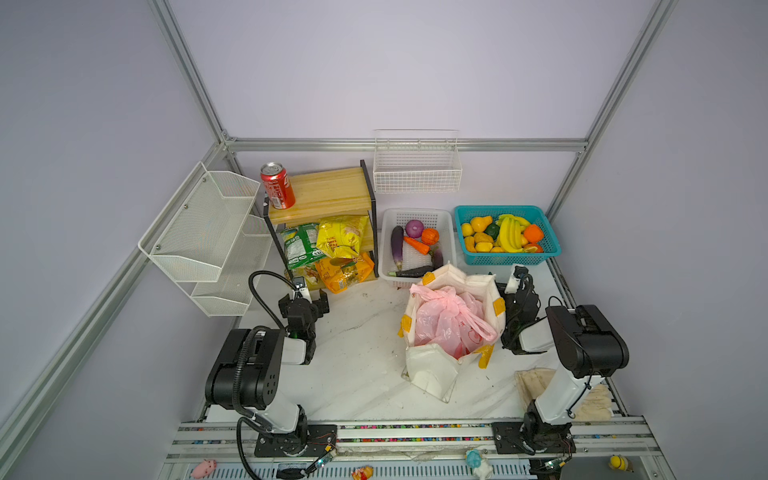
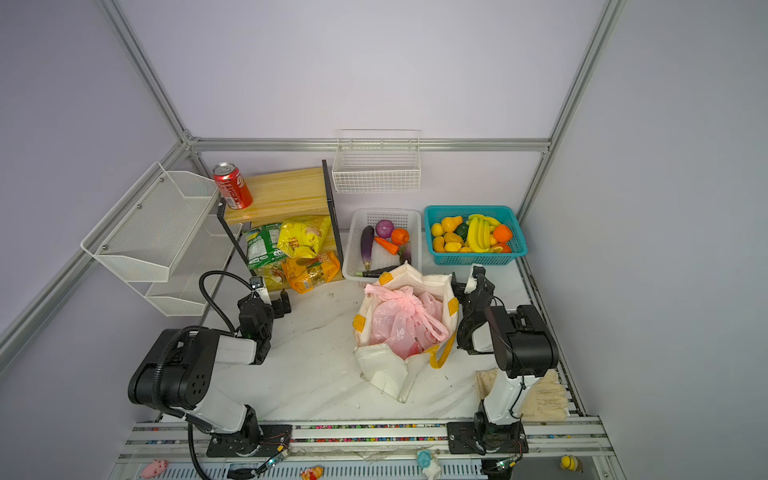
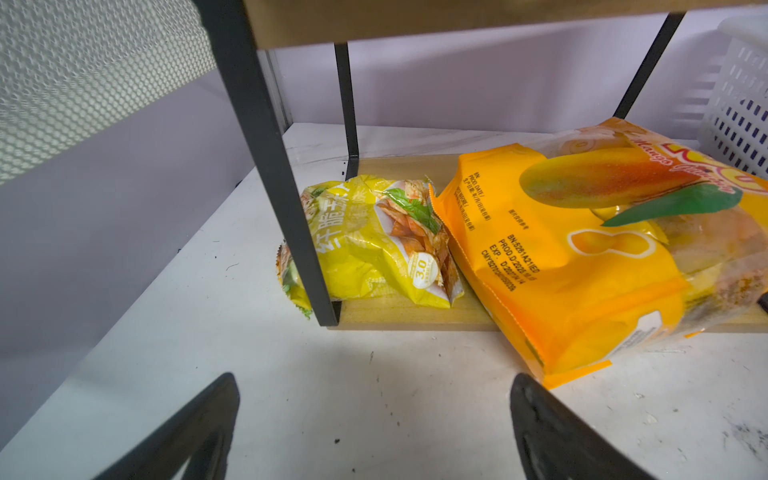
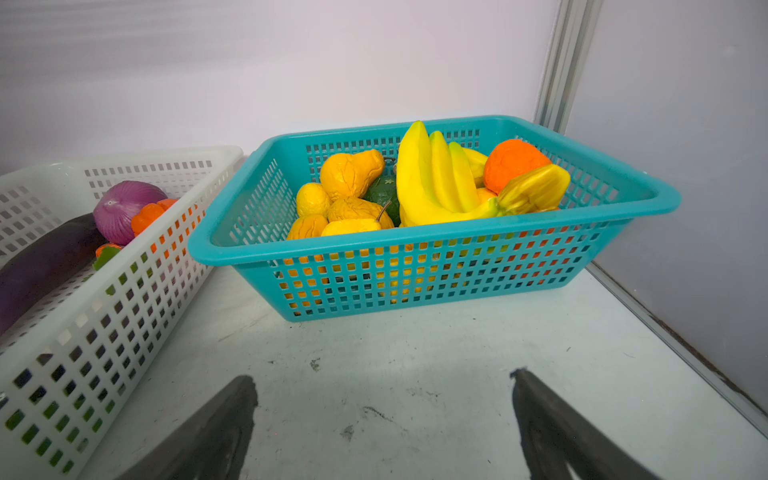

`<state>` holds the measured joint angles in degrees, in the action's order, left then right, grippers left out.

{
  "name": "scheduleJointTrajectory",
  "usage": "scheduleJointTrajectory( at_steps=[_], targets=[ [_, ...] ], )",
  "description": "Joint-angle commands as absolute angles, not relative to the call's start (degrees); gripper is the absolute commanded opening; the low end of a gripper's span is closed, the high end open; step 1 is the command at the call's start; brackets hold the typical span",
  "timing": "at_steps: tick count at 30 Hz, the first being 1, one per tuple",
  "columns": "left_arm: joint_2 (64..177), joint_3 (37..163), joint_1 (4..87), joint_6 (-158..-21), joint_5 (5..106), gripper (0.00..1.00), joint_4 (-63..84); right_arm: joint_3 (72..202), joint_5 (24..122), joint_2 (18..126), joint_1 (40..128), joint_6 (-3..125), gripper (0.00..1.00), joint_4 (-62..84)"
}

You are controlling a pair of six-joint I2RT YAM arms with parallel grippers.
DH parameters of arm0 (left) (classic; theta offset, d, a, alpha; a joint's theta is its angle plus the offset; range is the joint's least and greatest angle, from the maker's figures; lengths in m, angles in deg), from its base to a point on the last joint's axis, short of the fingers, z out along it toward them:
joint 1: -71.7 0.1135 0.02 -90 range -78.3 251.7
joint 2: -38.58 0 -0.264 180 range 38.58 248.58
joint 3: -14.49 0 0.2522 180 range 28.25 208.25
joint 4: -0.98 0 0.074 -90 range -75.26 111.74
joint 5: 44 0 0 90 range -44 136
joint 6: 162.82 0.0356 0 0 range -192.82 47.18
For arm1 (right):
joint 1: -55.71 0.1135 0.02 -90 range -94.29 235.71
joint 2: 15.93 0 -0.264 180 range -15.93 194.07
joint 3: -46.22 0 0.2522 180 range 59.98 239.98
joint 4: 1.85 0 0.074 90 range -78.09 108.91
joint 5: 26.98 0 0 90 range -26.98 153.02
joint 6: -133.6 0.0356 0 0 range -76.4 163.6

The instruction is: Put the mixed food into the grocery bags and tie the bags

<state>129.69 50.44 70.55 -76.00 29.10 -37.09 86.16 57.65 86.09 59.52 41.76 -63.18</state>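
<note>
Left claw [image 3: 374,395] gapes wide and empty just above the counter [image 3: 208,332]. The snack packets [image 3: 374,249] lie directly ahead of it, and the red cola can [image 1: 277,185] stands above and beyond on the shelf top [image 1: 328,193]. Reaching up for the can risks clipping the shelf's black frame or tipping the can off its edge. Between the claws, the pink bag [image 1: 451,320] sits knotted inside the white tote [image 1: 432,374]. Right claw [image 4: 382,382], equally wide and empty, has the tote just to its left and the purple onion [image 4: 124,208] ahead-left. Swinging that way could snag the tote's slack wall.
</note>
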Motion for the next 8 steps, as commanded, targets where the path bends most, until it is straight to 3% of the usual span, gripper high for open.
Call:
scheduleJointTrajectory(
  at_steps=[1, 8],
  targets=[
    [128.8, 49.4, 71.0, -74.8, 29.2, 1.00, -40.7, 86.8, 56.8, 85.9, 59.7, 40.8, 0.97, -64.3],
    [128.8, 49.5, 70.9, -74.8, 29.1, 1.00, -40.7, 86.8, 57.6, 86.1, 59.9, 40.3, 0.97, -64.4]
  ],
)
